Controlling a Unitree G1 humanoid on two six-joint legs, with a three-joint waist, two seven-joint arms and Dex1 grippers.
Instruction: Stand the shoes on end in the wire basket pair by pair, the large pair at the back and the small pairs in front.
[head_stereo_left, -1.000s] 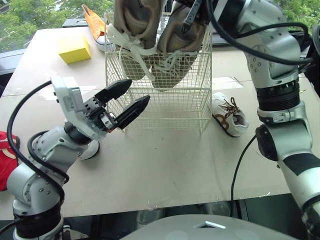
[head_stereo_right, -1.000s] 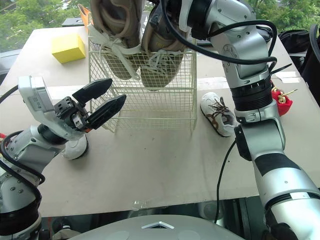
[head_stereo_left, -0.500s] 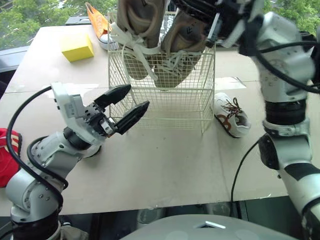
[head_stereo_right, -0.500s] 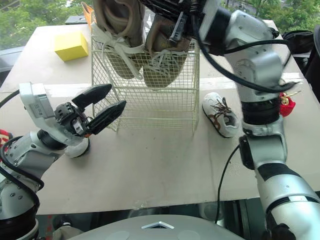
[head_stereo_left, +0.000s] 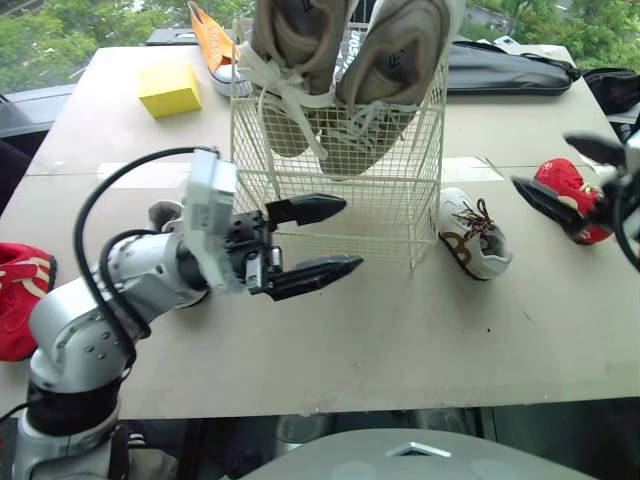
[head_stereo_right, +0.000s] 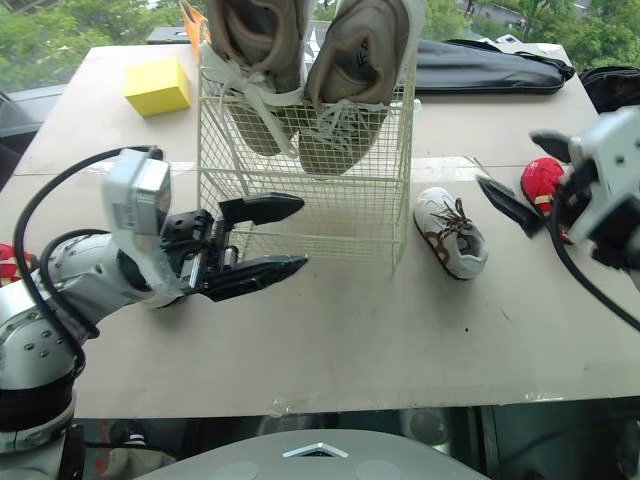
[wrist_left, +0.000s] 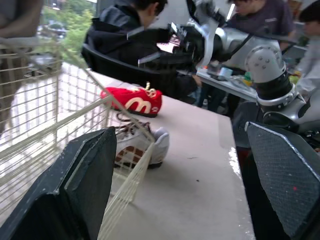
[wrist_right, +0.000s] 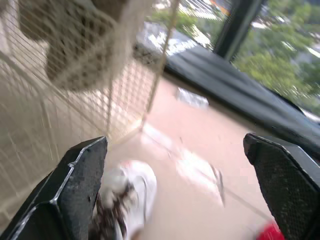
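Note:
The wire basket (head_stereo_left: 340, 200) stands mid-table with two large tan shoes (head_stereo_left: 290, 60) (head_stereo_left: 395, 70) on end at its back, toes down. A small white shoe with brown laces (head_stereo_left: 472, 232) lies just right of the basket, also in the left wrist view (wrist_left: 145, 145) and the right wrist view (wrist_right: 125, 200). A red shoe (head_stereo_left: 570, 190) lies further right. My left gripper (head_stereo_left: 350, 235) is open and empty in front of the basket's front wall. My right gripper (head_stereo_right: 508, 160) hangs open and empty at the far right, by the red shoe.
An orange shoe (head_stereo_left: 215, 50) and a yellow block (head_stereo_left: 170, 87) sit at the back left. A black bag (head_stereo_left: 510, 75) lies along the back right edge. Another red shoe (head_stereo_left: 20, 295) lies at the far left. People sit beyond the table (wrist_left: 135, 35).
My right gripper let go of the right tan shoe, opened, and swung down and away to the far right. My left gripper turned and reached right along the basket's front.

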